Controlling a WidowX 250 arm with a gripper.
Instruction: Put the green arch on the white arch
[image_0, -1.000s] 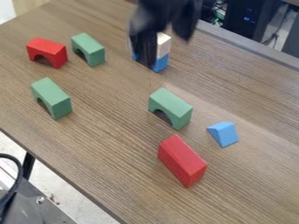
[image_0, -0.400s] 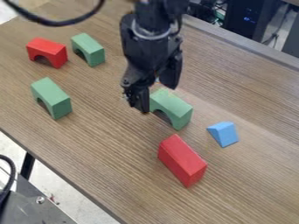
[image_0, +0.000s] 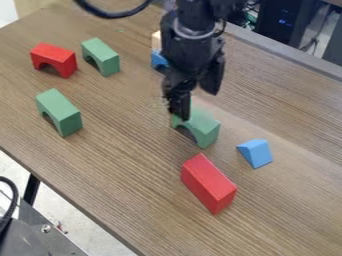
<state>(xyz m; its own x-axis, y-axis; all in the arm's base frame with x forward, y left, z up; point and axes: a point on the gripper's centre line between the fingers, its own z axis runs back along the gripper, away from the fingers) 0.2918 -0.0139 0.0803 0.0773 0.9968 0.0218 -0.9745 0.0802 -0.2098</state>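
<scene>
Need to bring gripper (image_0: 196, 102), with jaws apart, toward lower right onto green arch (image_0: 206, 124) near frame centre; should close across long axis (upper left to lower right).

Green arches (image_0: 59, 111), red arch (image_0: 55, 56), red block (image_0: 208, 183), blue wedge (image_0: 256, 152), off-white piece (image_0: 155, 41), blue piece (image_0: 158, 59), brown wood-grained table (image_0: 120, 165), black pincer (image_0: 195, 101)
</scene>
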